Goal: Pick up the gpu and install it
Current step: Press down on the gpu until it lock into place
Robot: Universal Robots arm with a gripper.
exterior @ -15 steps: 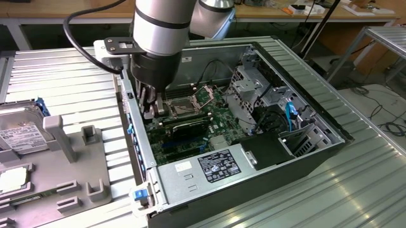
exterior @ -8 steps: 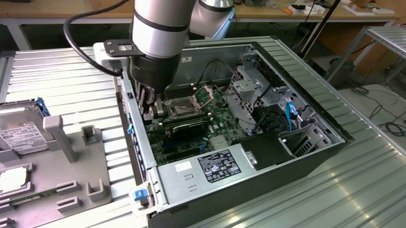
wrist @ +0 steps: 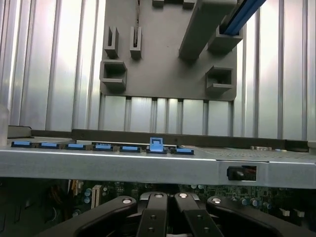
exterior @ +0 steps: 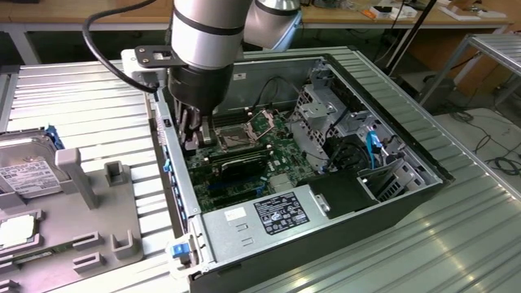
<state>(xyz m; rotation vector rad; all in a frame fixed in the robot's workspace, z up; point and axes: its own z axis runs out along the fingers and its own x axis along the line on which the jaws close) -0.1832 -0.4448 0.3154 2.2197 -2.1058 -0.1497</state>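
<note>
The gpu (exterior: 238, 162) stands on edge inside the open PC case (exterior: 326, 201), over the motherboard's slots. Its black cooler and thin top edge run from the case's rear wall toward the exterior view's right. My gripper (exterior: 193, 145) reaches straight down just inside that rear wall, with its tips at the card's bracket end. In the wrist view the finger links (wrist: 168, 217) sit drawn close together, shut. The tips are hidden below them. The silver bracket is hidden behind the gripper.
The rear wall (wrist: 158, 163) with blue slot clips (wrist: 156, 145) lies close in front of the wrist. A grey fixture tray (exterior: 82, 226) holding a hard drive (exterior: 28, 165) sits at the exterior view's left. The CPU socket (exterior: 236, 137), drive cage (exterior: 326, 116) and power supply (exterior: 269, 217) crowd the case.
</note>
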